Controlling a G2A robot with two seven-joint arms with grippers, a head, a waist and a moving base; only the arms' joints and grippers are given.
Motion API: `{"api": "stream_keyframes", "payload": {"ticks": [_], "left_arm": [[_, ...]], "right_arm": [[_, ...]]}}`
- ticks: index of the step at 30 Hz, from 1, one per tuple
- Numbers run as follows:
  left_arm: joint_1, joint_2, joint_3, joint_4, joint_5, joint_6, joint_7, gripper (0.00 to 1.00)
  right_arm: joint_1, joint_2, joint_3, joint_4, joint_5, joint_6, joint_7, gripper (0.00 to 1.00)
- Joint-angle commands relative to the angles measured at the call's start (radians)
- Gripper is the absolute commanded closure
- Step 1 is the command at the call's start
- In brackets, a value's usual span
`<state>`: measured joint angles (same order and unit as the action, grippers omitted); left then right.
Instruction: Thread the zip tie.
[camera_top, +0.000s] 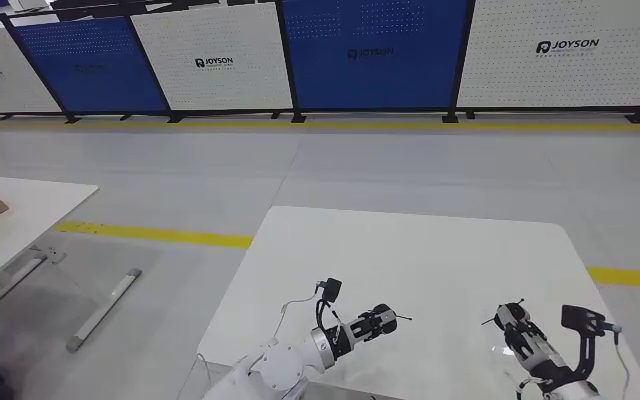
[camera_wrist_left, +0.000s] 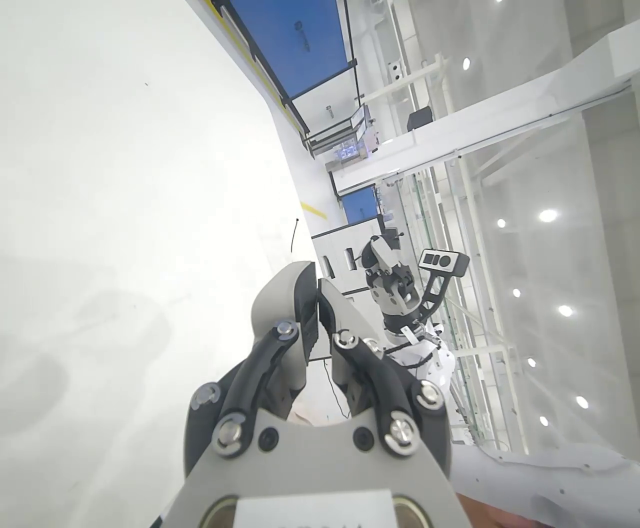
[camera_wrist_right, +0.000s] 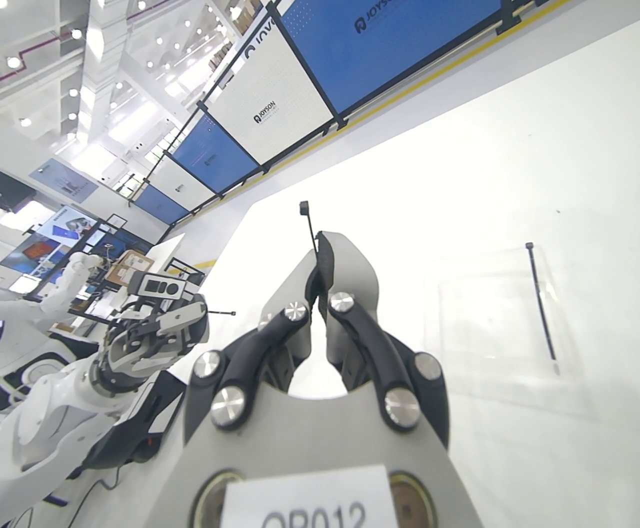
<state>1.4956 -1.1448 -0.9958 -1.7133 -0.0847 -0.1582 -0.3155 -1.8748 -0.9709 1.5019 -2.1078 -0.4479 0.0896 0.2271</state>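
Note:
My left gripper (camera_wrist_left: 317, 281) is shut, and a thin black zip tie (camera_wrist_left: 294, 235) sticks out beyond its tips, small head outermost. In the top view this gripper (camera_top: 384, 320) hovers over the table's near edge with the tie (camera_top: 402, 318) pointing toward the other arm. My right gripper (camera_wrist_right: 318, 246) is shut on a second black zip tie (camera_wrist_right: 309, 225), whose square head stands just past the fingertips. In the top view the right gripper (camera_top: 510, 315) sits at the near right, apart from the left one. A third zip tie (camera_wrist_right: 542, 310) lies flat on the table.
The lying tie rests on a clear plastic sheet (camera_wrist_right: 480, 350) on the white table (camera_top: 420, 250). The left arm's gripper (camera_wrist_right: 197, 315) shows in the right wrist view, the right arm's gripper (camera_wrist_left: 376, 247) in the left wrist view. Blue and white panels (camera_top: 370, 50) stand behind.

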Motion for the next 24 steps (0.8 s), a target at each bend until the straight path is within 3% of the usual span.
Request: {"api": "stream_keyframes", "payload": {"ticks": [1, 7, 9, 10, 24], "left_arm": [[0.0, 0.0, 0.0, 0.0, 0.0, 0.0, 0.0, 1.0], [0.0, 0.0, 0.0, 0.0, 0.0, 0.0, 0.0, 1.0], [0.0, 0.0, 0.0, 0.0, 0.0, 0.0, 0.0, 1.0], [0.0, 0.0, 0.0, 0.0, 0.0, 0.0, 0.0, 1.0], [0.0, 0.0, 0.0, 0.0, 0.0, 0.0, 0.0, 1.0]], "right_arm": [[0.004, -0.004, -0.008, 0.004, 0.028, -0.011, -0.019, 1.0], [-0.003, -0.026, -0.006, 0.061, 0.285, -0.158, -0.146, 1.0], [0.001, -0.03, -0.022, 0.076, 0.347, -0.149, -0.121, 1.0], [0.016, -0.031, -0.04, 0.091, 0.334, -0.108, -0.087, 1.0], [0.016, -0.031, -0.04, 0.091, 0.334, -0.108, -0.087, 1.0]]}}
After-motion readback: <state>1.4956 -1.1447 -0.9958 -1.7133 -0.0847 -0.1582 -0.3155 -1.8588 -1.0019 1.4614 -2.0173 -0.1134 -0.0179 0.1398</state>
